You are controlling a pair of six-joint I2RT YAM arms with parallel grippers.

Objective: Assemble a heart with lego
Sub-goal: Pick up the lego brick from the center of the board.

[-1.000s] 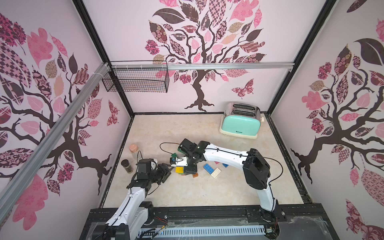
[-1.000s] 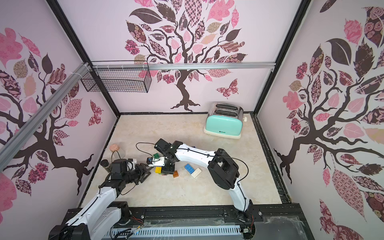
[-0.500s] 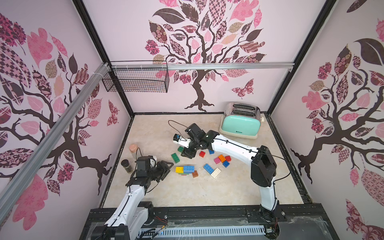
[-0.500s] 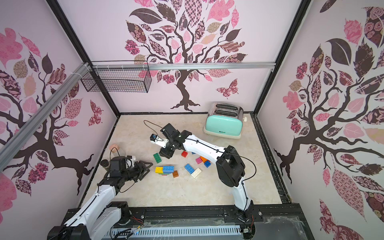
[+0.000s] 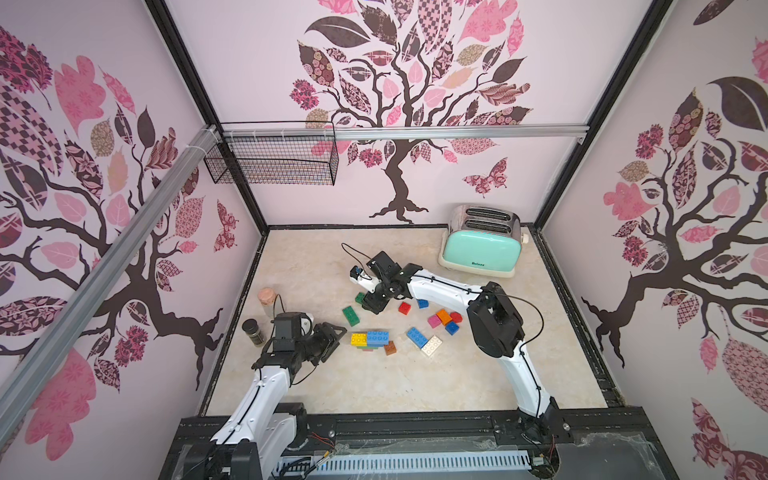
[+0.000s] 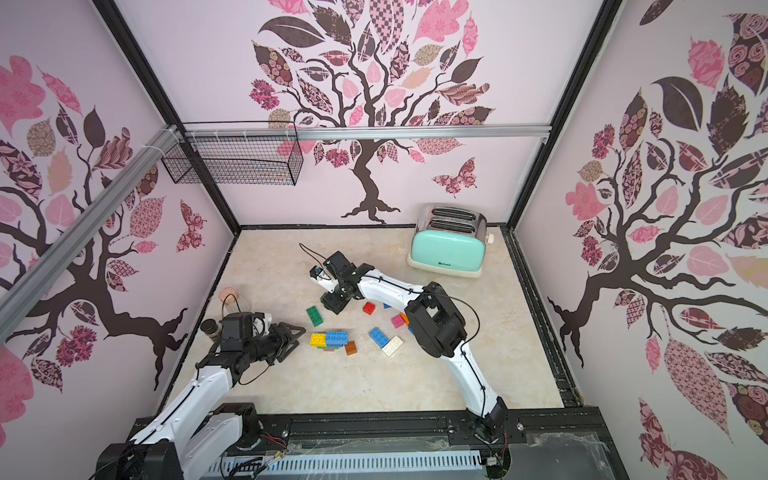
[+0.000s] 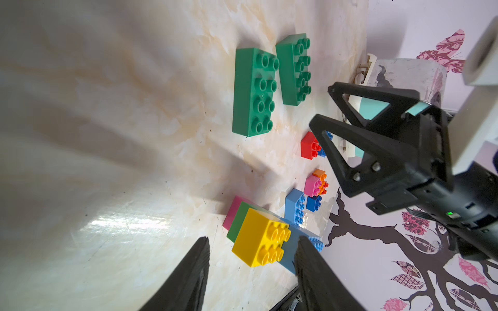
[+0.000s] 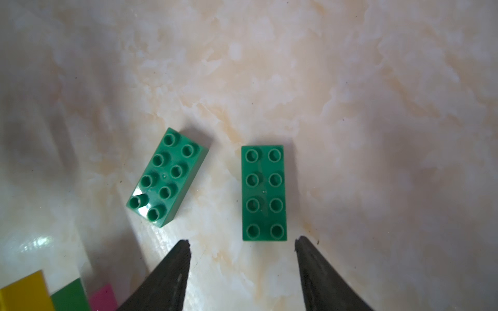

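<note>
R tool (image 8: 242, 240) now over brick (image 8: 264, 192), studs wrist-only

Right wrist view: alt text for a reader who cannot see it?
The right gripper's open black fingers frame the end of an oblong green studded plastic brick, not touching it. A second, angled green brick lies apart on the beige marbled tabletop.

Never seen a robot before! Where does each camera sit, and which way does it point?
Top views: twin cameras high above the robot's base, looking down on table, lego, toaster; left hand, right hand and arms show.
Left wrist: on the left arm, low, looking across the table past its fingers at the yellow brick; right hand shows too.
Right wrist: on the right arm, looking straight down between its fingers at two green bricks.
Shared: both wrist views show those green bricks.
</note>
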